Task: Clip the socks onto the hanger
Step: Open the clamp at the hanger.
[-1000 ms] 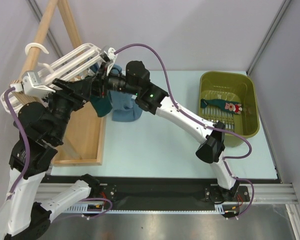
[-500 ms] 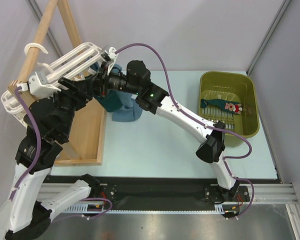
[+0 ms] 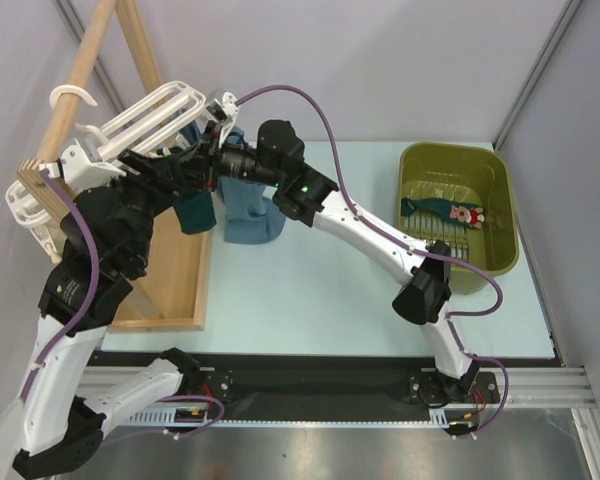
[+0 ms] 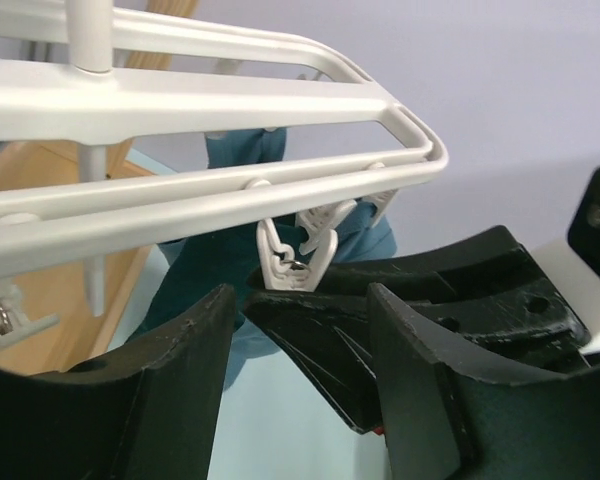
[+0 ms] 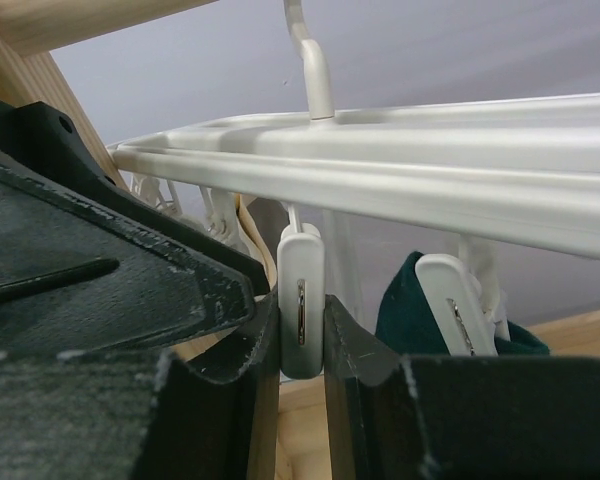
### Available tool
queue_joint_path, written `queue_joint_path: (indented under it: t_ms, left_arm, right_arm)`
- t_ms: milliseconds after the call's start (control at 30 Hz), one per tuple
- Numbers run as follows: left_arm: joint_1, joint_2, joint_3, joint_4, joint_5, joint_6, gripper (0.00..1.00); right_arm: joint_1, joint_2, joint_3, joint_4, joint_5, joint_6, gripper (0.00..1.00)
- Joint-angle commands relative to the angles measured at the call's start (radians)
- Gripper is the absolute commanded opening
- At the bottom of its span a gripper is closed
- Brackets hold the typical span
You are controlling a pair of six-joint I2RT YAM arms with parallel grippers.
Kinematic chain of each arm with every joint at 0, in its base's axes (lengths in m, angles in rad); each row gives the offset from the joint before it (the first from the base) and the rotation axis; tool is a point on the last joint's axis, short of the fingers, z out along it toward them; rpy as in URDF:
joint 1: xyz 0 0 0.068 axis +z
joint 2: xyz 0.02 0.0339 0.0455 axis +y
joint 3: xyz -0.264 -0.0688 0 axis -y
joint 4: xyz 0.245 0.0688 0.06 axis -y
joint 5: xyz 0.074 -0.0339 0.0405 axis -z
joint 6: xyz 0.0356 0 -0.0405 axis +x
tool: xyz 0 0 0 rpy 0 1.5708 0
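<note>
From above, the white hanger (image 3: 155, 112) hooks onto the wooden rack (image 3: 180, 285) at ten o'clock, and both arms meet under its near end: the left gripper (image 3: 175, 168) reaches in from eight o'clock, the right gripper (image 3: 212, 165) from four. A dark teal sock (image 3: 195, 212) dangles just below them, and a steel-blue sock (image 3: 252, 218) lies on the table beyond. A motif sock (image 3: 442, 209) lies in the green basket (image 3: 450, 149) at three o'clock on the table (image 3: 310, 280). The left wrist view has that claw's fingers (image 4: 180, 370) spread well apart with nothing gripped (the other arm's black fingers sit in the gap). A white clip (image 4: 285, 262) hangs at twelve o'clock at those black tips, with teal fabric behind. The right wrist view shows its jaws pinched tight on the white clip (image 5: 301, 290), one pad on each flat side; a neighbouring clip (image 5: 460, 310) at three o'clock has teal sock fabric just behind it
</note>
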Motion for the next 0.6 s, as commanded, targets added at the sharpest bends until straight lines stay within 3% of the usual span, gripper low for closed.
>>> queue_joint_path:
  t_ms: [0,200,567]
  left_arm:
    - [0.025,0.032,0.049,-0.067,-0.079,-0.087,0.61]
    - [0.098,0.064,0.063,-0.065,-0.011,-0.109,0.61]
    - [0.137,0.059,0.009,0.034,0.067,-0.115,0.66]
  right_arm:
    - [-0.038,-0.045,-0.014,-0.061,-0.052,0.009,0.00]
    - [-0.042,-0.037,-0.014,-0.053,-0.068,0.025,0.00]
    - [-0.048,-0.026,-0.013,-0.043,-0.086,0.037,0.00]
